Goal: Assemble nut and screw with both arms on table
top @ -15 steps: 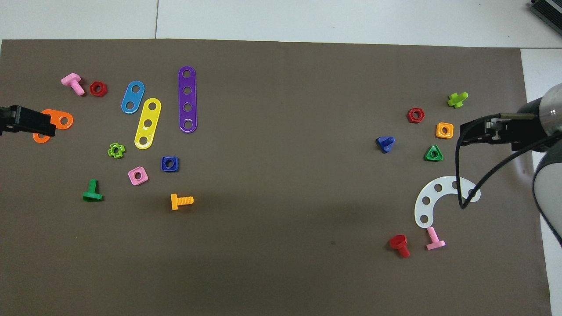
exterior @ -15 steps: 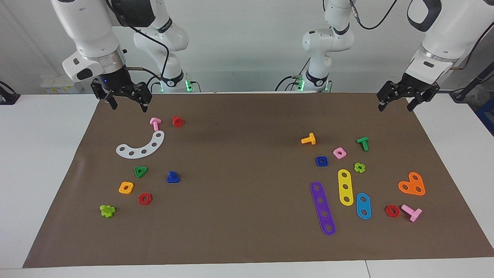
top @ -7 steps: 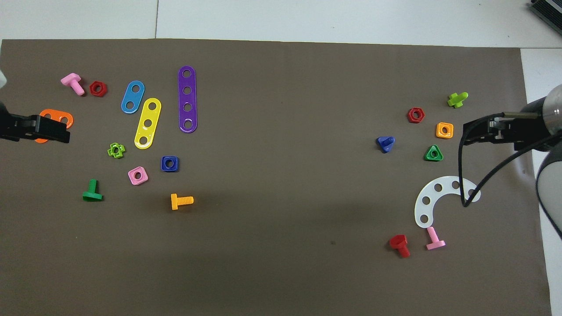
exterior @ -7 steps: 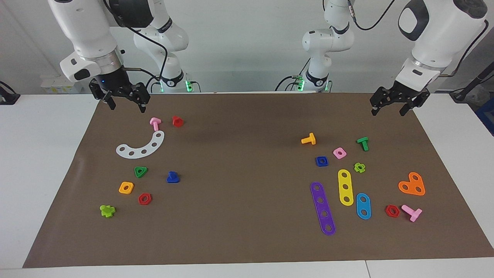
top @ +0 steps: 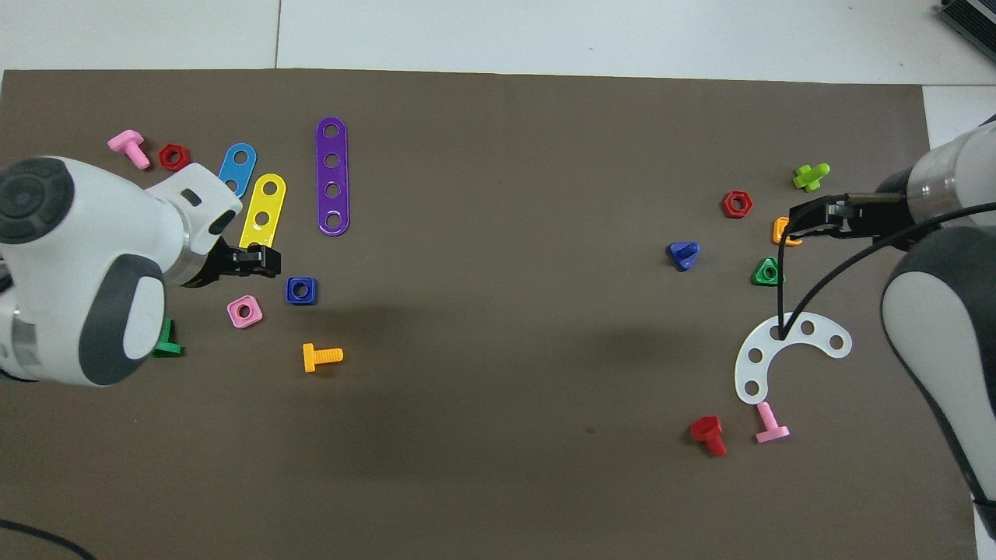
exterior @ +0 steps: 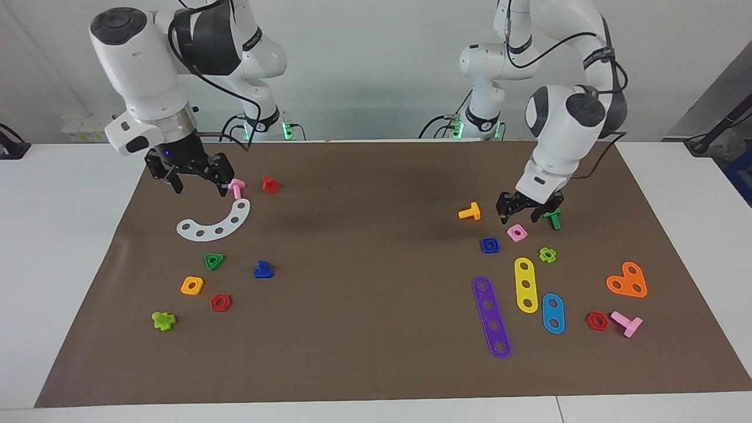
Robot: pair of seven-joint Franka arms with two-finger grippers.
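Observation:
The dark-blue square nut lies flat on the brown mat at the left arm's end; it also shows in the overhead view. The dark-blue screw rests on the mat at the right arm's end, also in the overhead view. My left gripper is open and empty, low over the pink square nut, close beside the blue nut; overhead it shows side-on. My right gripper is open and empty, over the mat near the orange nut, apart from the blue screw; overhead.
Near the blue nut lie an orange bolt, a green bolt, a light-green nut and purple, yellow and blue strips. Near the screw lie a white curved plate, a green triangle nut, an orange nut and a red nut.
My left arm has swung in from the mat's end and come down over the pink nut beside the blue nut. My right gripper has dropped a little. No piece has moved.

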